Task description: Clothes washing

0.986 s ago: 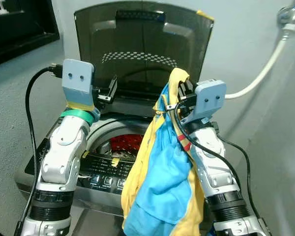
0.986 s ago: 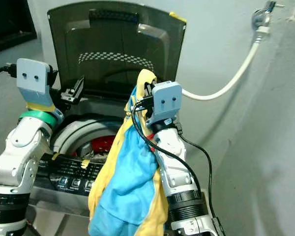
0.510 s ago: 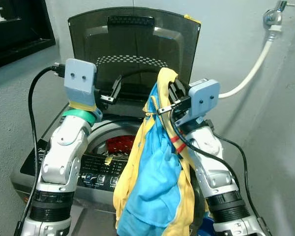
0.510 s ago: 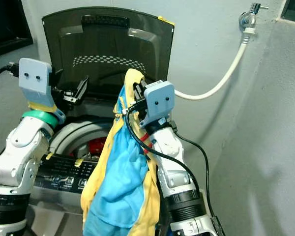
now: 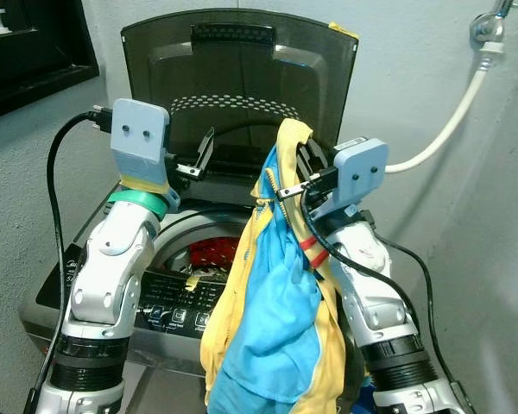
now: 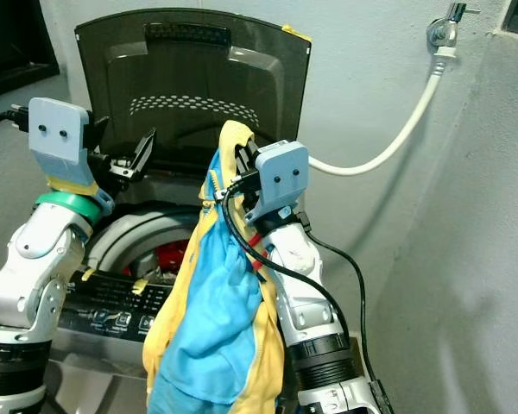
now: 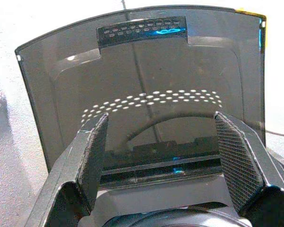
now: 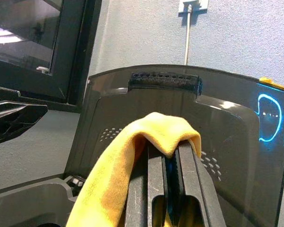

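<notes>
My right end effector (image 5: pixel 300 162) is clamped on a yellow and blue cloth garment (image 5: pixel 272 328), which hangs in front of the grey top-loading washing machine (image 5: pixel 112 297), not yet over its drum opening. My left end effector (image 5: pixel 200 158) hovers with fingers apart beneath the raised dark smoked-plastic lid (image 5: pixel 242 78). The long drape could snag on the control panel (image 5: pixel 177 302) or slip out.

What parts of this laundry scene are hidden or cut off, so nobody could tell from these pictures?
- Washer drum: head views, mostly hidden by the left arm and the yellow-and-blue garment; only some red cloth shows.
- Garment's lower end: cut off by the bottom edge.
- Control panel: labels too small to read.
- Tap: partly cropped in the left eye view.
</notes>
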